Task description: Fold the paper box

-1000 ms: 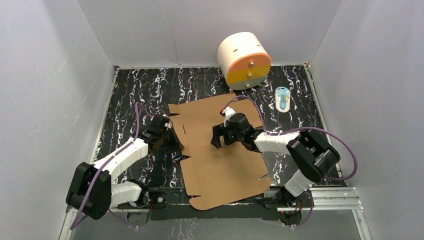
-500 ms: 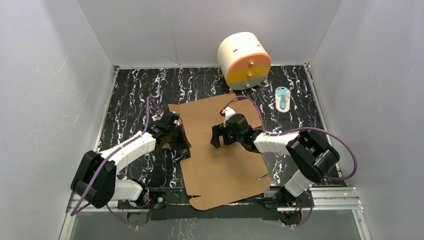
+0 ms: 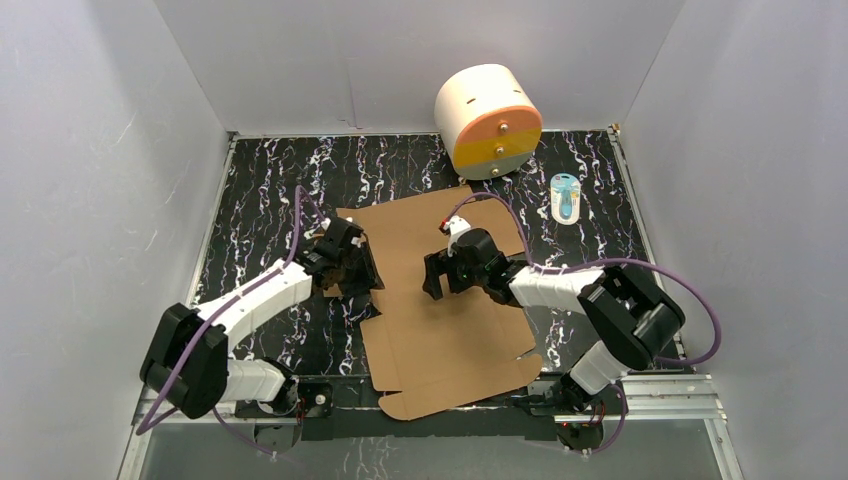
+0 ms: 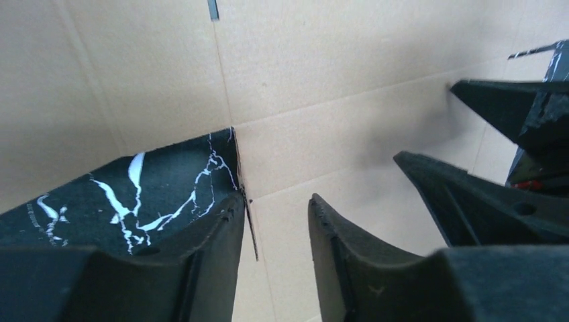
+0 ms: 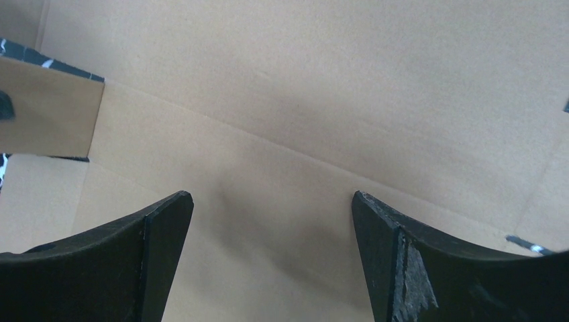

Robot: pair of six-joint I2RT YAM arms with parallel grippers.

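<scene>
The paper box [image 3: 440, 300] lies as a flat brown cardboard sheet in the middle of the table. My left gripper [image 3: 362, 272] is at the sheet's left edge, at a notch between two flaps. In the left wrist view its jaws [image 4: 274, 204] stand a little apart, with the cut edge of a flap [image 4: 247, 215] between them, close to the left finger. My right gripper [image 3: 432, 280] is open and empty, low over the middle panel of the cardboard [image 5: 282, 100]. Its black fingers [image 4: 470, 201] show at the right of the left wrist view.
A white cylinder with an orange-yellow face [image 3: 487, 120] stands at the back. A small blue-green packaged item [image 3: 566, 198] lies at the back right. The black marbled table [image 3: 270, 180] is enclosed by white walls. The cardboard's near edge overhangs the front rail.
My left gripper has moved only a little, staying at the cardboard's left edge. The right gripper and the cardboard have stayed put.
</scene>
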